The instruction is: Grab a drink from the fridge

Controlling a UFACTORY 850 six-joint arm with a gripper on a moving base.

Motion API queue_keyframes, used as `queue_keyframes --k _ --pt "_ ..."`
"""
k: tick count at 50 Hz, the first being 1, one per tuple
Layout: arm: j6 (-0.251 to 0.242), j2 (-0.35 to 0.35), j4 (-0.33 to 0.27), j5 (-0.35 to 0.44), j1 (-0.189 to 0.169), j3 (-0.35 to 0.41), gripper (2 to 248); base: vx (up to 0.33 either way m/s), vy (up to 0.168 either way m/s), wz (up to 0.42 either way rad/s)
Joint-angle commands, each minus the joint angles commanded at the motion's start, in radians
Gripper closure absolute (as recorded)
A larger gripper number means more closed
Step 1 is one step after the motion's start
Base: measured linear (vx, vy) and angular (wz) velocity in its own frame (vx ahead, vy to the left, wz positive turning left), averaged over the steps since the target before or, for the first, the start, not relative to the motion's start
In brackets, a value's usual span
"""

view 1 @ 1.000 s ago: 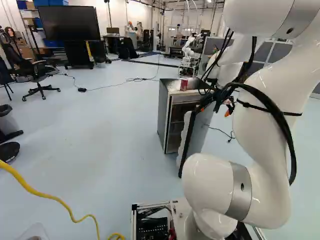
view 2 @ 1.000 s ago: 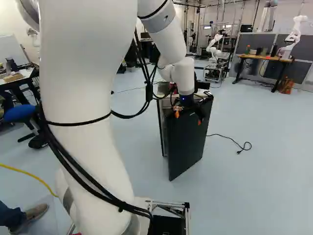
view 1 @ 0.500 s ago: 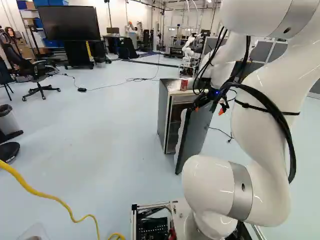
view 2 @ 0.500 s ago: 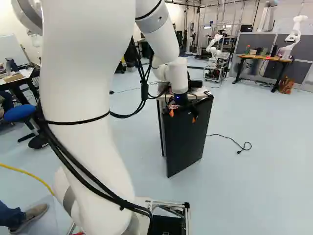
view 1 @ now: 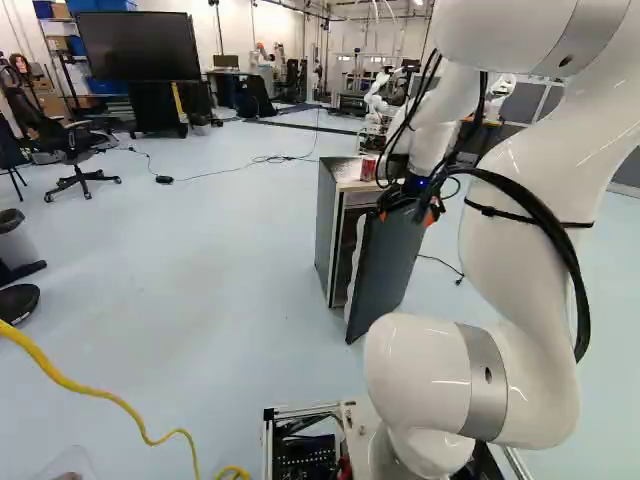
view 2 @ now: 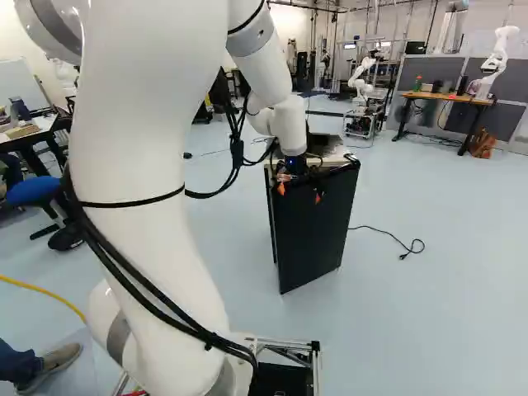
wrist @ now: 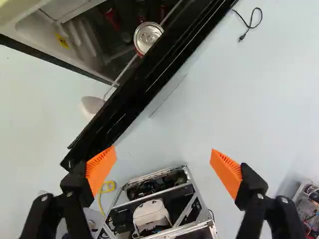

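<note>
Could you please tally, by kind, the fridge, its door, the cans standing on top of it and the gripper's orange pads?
Fridge: 1
Fridge door: 1
Red can on top: 1
Orange pads: 2
Total: 5

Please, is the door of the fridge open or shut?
Partly open: the door stands angled from the fridge, and a can shows behind it.

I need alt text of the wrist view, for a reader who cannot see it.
Open gripper with two orange-padded fingers beside a partly open fridge door. Beyond the door, a silver-topped can shows; between the fingers, the robot's metal-framed base appears.
</note>
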Motion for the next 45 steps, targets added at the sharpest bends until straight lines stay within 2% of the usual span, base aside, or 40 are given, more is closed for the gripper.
queue_keyframes --k 22,45 --pt "0.000 -0.020 0.000 0.016 0.009 -0.006 3 0.000 0.000 0.000" --pt "0.000 -0.095 -0.025 0.142 0.009 -0.028 3 0.000 0.000 0.000"
